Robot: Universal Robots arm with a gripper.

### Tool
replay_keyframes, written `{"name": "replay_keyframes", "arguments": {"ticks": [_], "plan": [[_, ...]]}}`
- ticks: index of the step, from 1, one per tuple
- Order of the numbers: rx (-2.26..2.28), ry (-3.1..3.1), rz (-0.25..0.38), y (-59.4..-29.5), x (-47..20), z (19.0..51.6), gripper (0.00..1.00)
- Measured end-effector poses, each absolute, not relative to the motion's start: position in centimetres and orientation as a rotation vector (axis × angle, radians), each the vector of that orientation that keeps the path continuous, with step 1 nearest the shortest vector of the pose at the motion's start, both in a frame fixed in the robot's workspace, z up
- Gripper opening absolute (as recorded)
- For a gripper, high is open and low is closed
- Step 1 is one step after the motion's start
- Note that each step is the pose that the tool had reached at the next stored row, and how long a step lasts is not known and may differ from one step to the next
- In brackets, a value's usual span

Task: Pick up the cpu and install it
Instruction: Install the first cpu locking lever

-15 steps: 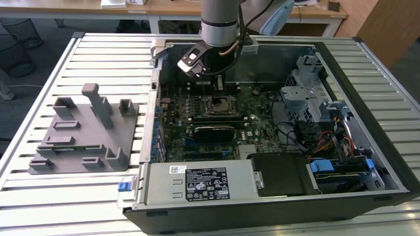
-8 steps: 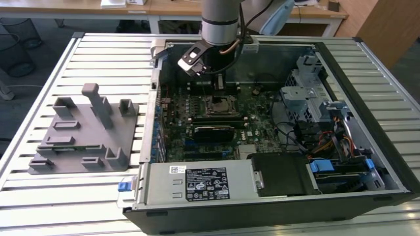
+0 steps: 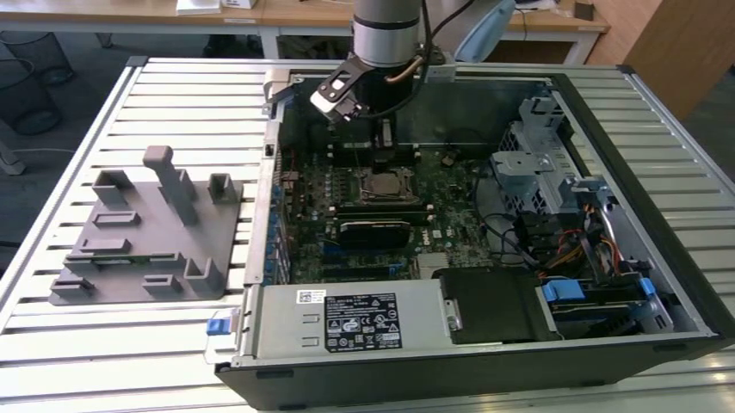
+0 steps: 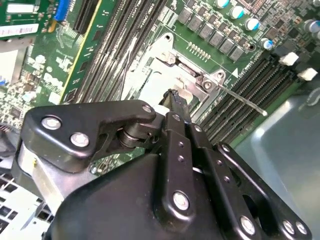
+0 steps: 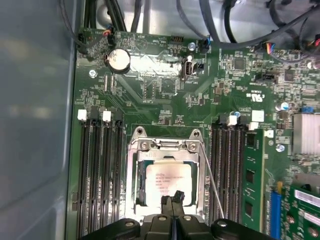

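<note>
1. Exterior view: bright, even daylight on the slatted bench [image 3: 184,112] around the computer case [image 3: 460,374]; pale glare on the slats at the case's exterior-view right.
2. Inside the case it's dimmer; the motherboard [image 3: 379,202] sits in the walls' shade.
3. First wrist view: motherboard evenly lit; the case wall [image 5: 35,110] beside it is hazy and out of focus.
4. Second wrist view: hand [image 4: 174,97] near the lens, soft highlights; socket metal [image 4: 150,82] beyond it is washed out.

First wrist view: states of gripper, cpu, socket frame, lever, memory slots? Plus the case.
gripper: shut, holding nothing, tips over the cpu's edge
cpu: lying flat inside the frame, metal top up
frame: lies flat around the cpu
lever: angled away from the frame, not tucked in
memory slots: those flanking the frame are empty, except the outermost on the right, which holds a green module
case: open, side panel off
</note>
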State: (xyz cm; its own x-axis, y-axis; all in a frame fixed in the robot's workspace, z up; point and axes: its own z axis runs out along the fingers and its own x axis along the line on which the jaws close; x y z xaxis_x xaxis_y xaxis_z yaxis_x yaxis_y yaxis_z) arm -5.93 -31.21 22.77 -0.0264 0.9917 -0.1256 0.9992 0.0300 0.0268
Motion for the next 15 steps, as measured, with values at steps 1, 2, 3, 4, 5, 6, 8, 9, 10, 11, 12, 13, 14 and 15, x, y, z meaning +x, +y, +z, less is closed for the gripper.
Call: {"name": "replay_keyframes", "arguments": {"ticks": [1, 2, 3, 4, 5, 6, 8, 9, 10, 11, 12, 13, 14, 15], "plan": [[2.112, 2.173, -0.104, -31.2, -5.9, 23.1, 0.11], [2.112, 2.173, -0.104, -31.2, -5.9, 23.4, 0.11], [2.112, 2.173, -0.104, -31.2, -5.9, 23.7, 0.11], [2.112, 2.173, -0.104, -31.2, -5.9, 24.1, 0.11], [2.112, 2.173, -0.104, -31.2, -5.9, 24.5, 0.11], [2.112, 2.173, -0.104, -31.2, -5.9, 24.8, 0.11], [2.112, 2.173, -0.104, -31.2, -5.9, 25.5, 0.11], [2.112, 2.173, -0.104, -31.2, -5.9, 25.8, 0.11], [2.112, 2.173, -0.104, -31.2, -5.9, 26.0, 0.11], [2.112, 2.173, -0.104, -31.2, -5.9, 26.1, 0.11], [2.112, 2.173, -0.104, -31.2, -5.9, 26.3, 0.11], [2.112, 2.173, -0.104, -31.2, -5.9, 26.5, 0.11], [2.112, 2.173, -0.104, -31.2, -5.9, 26.7, 0.11], [2.112, 2.173, -0.104, -31.2, -5.9, 26.9, 0.11]]}}
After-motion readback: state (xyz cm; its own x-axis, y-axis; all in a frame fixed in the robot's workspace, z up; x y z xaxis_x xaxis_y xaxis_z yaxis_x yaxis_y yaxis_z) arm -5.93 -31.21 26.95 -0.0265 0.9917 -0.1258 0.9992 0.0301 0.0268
